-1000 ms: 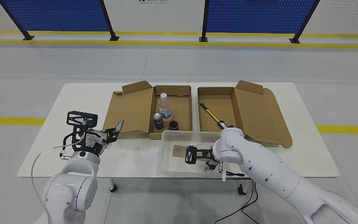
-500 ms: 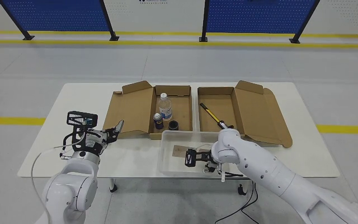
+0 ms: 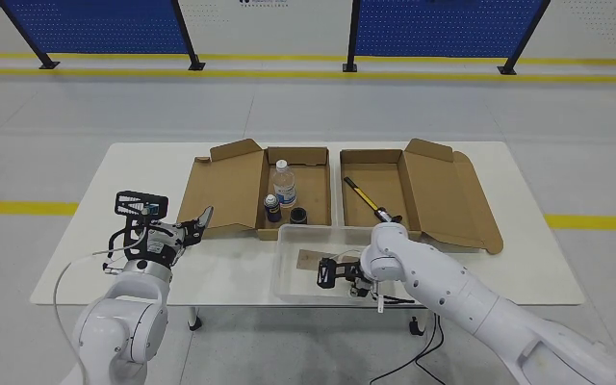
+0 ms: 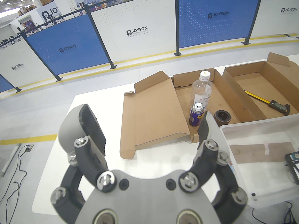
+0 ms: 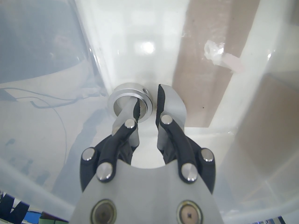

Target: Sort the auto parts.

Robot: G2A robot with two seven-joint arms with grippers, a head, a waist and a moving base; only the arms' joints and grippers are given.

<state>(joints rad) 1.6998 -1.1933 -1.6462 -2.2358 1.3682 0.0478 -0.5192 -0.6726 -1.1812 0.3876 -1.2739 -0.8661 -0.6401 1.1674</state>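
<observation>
Silver shaft collar [image 5: 129,89], flat on its face with the bore upward, its wall straddled by the narrowly parted jaws of the right gripper [image 5: 148,96]: one finger in the bore, one outside. Well beyond the wide-spread jaws of the left gripper [image 4: 146,115]: blue spray can [image 4: 196,116] and clear bottle [image 4: 202,89], upright; black bushing [image 4: 222,115] just beside the can; yellow caliper [image 4: 268,101], lying flat.

White rectangular counter [image 3: 241,265], top surface flat. Directly on it are two open cardboard boxes side by side at mid-depth: the left box [image 3: 226,192] has its lid folded out to the left, the right box [image 3: 452,197] to the right. A clear plastic bin [image 3: 296,279] sits just in front of both, at the near edge.
</observation>
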